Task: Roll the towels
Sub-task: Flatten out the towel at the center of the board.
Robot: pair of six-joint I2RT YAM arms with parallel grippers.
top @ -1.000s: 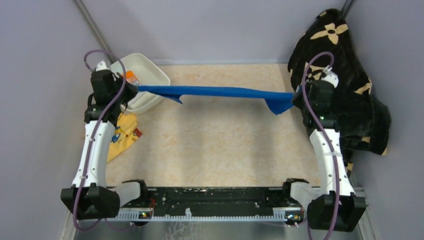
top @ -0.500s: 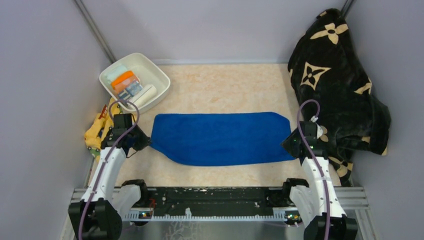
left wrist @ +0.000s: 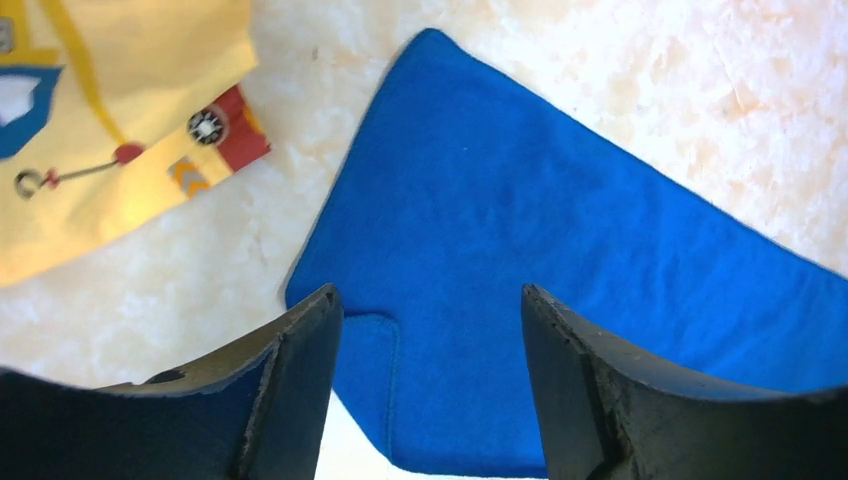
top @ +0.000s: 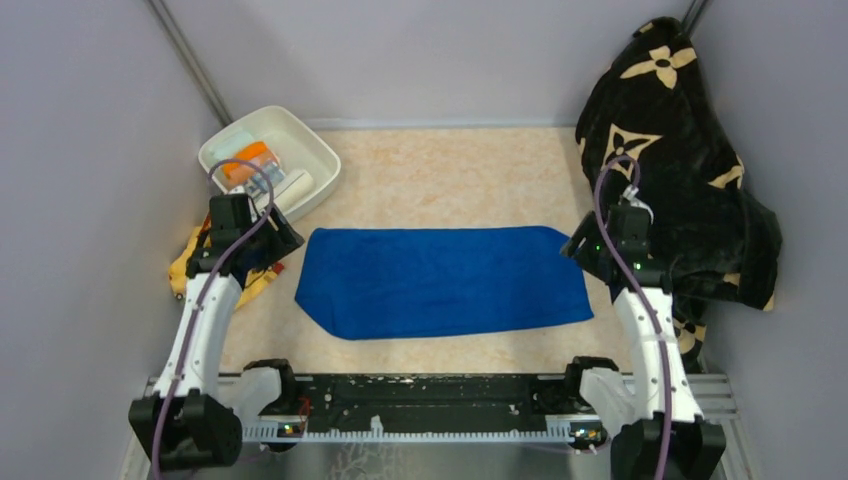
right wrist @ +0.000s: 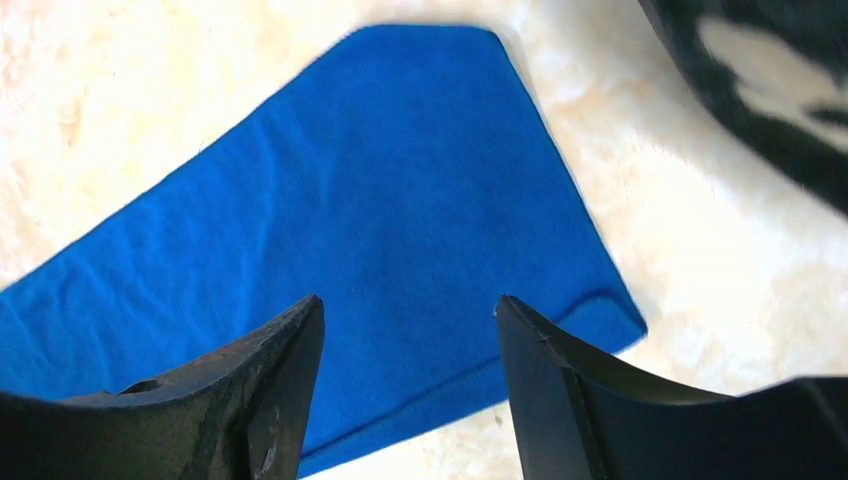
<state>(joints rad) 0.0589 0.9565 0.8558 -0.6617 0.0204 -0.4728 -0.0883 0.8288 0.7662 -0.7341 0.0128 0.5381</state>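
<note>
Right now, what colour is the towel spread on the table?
The towel is solid royal blue; clearest in the top external view.

The royal blue towel (top: 445, 280) lies spread flat and unrolled on the bench (top: 450, 180), its long side running left to right. Its near-left corner is cut off on a slant, with a small flap folded over there. The cream-white towel (top: 297, 184) and the printed towel (top: 245, 162) - orange showing - sit rolled, side by side, in the white tray (top: 325, 160) at the far left.
</note>
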